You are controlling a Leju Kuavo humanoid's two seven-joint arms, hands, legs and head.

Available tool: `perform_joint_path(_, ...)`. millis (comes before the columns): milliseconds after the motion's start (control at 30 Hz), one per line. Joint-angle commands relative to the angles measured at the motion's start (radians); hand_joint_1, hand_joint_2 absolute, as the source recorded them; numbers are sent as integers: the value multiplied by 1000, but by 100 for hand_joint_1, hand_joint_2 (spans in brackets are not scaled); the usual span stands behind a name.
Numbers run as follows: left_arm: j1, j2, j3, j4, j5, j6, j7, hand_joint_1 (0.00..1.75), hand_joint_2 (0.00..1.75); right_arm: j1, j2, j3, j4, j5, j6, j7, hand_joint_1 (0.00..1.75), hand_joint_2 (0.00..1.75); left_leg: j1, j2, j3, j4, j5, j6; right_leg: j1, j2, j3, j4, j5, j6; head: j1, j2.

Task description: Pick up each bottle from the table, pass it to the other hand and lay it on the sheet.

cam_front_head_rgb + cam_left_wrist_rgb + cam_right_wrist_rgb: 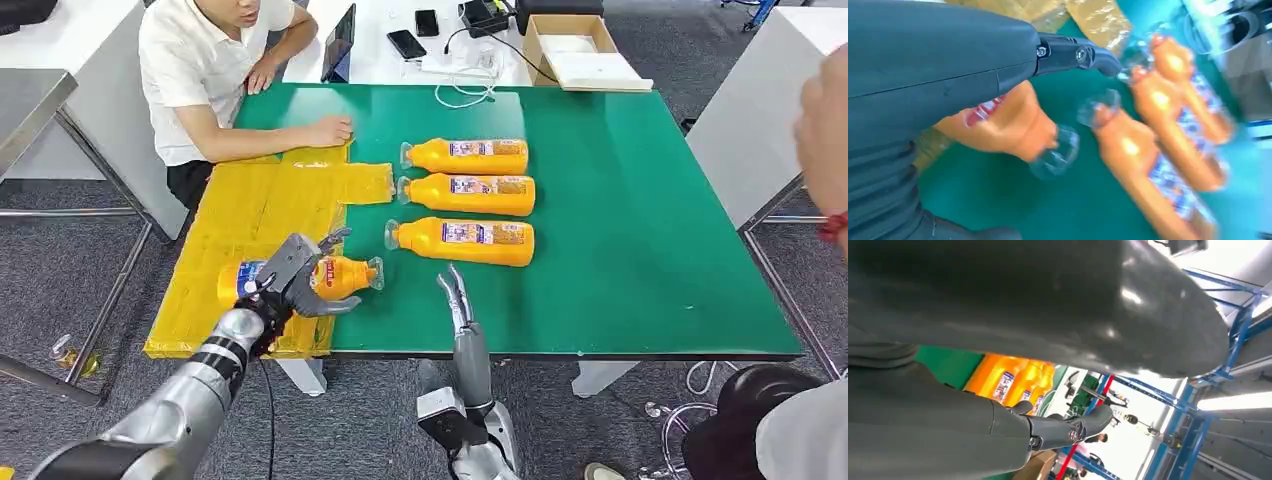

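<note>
My left hand (298, 280) grips an orange bottle (345, 275) with a clear cap, holding it on its side over the edge of the yellow sheet (250, 225). The left wrist view has the same bottle (1008, 125) under the hand. Three more orange bottles (468, 155) (470, 193) (463, 240) lie in a row on the green table (620, 220), caps toward the sheet. My right hand (458, 295) stands at the table's front edge with open fingers and holds nothing, just below the nearest lying bottle.
A person in a white shirt (215, 70) sits at the far left corner, one hand (330, 130) resting on the sheet's far end. Another person's hand (825, 120) is at the right edge. A white table behind holds phones, cables and a cardboard box (580, 50).
</note>
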Motion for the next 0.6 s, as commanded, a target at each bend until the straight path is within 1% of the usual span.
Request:
perform_joint_path(33,26,-11,44,-70,12,-11,-3,0,175,-9,-22,19,2,-7,-5,2,0,0,0,1,0,0,-1,-1,0,0,0,0,0,-1,0,0)
perform_joint_path(100,26,-11,44,-70,12,-11,-3,0,175,-9,-22,19,2,-7,-5,2,0,0,1,0,0,0,-1,-1,1,0,-1,0,-1,-2,0,0)
perform_joint_path(133,36,-6,43,-97,29,-11,-11,0,175,-5,-17,15,-11,-29,10,2,0,0,1,1,-1,0,-1,-1,1,0,-2,0,0,-1,0,0)
perform_joint_path(200,61,5,13,-169,45,6,-14,0,175,-2,-15,16,-18,-30,13,2,0,0,1,2,1,-1,-1,-1,1,0,1,-1,-1,-3,0,0)
perform_joint_path(233,84,7,2,-226,79,8,6,0,175,0,-14,14,-17,-26,2,2,0,0,1,2,-2,0,-1,-1,1,1,-2,0,0,-1,0,0)
perform_joint_path(267,108,12,-14,-276,98,17,2,0,175,7,-13,7,-35,-38,4,2,0,0,1,3,0,0,-2,-1,1,1,-1,0,-1,-2,0,0)
perform_joint_path(333,175,9,-29,-408,176,37,-1,0,175,37,-11,-19,-130,-95,18,2,0,0,0,1,-2,0,-1,-1,0,0,-2,0,-1,-1,0,0)
perform_joint_path(367,206,3,-30,-463,209,51,4,0,175,55,13,-66,-156,-177,95,2,0,0,0,2,-1,0,-2,-1,0,1,-1,0,-1,-2,0,0)
perform_joint_path(400,249,-2,-32,-539,239,73,5,0,175,72,43,-134,-159,-275,211,2,0,0,0,2,-2,0,-2,-1,0,1,-3,1,-1,-2,0,0)
perform_joint_path(433,313,-4,-47,-653,270,113,9,0,175,86,73,-201,-156,-347,284,2,0,0,0,1,-2,0,-1,-1,0,0,-3,0,-1,-1,0,0)
perform_joint_path(467,371,-21,-39,-750,347,121,17,0,175,109,85,-244,-236,-348,272,2,0,0,0,2,-1,0,-2,-1,0,0,-1,0,-2,-2,0,0)
perform_joint_path(500,438,-22,-53,-857,390,143,28,0,175,117,94,-278,-274,-395,282,65,0,0,0,2,-1,0,-2,-1,0,1,-2,0,-2,-2,0,0)
perform_joint_path(533,492,-13,-65,-927,398,180,30,0,175,125,99,-297,-296,-425,260,146,0,0,-1,2,-3,0,-2,-1,-1,1,-4,0,-1,-1,0,0)
perform_joint_path(567,549,-2,-72,-984,399,205,25,0,175,131,101,-305,-302,-437,207,228,0,0,-1,3,-1,0,-3,-1,0,2,-2,1,-3,-2,0,0)
perform_joint_path(600,602,5,-72,-1031,408,218,26,0,175,135,87,-290,-304,-429,180,243,0,0,-1,4,-2,0,-3,-1,-1,3,-4,0,-2,-1,0,0)
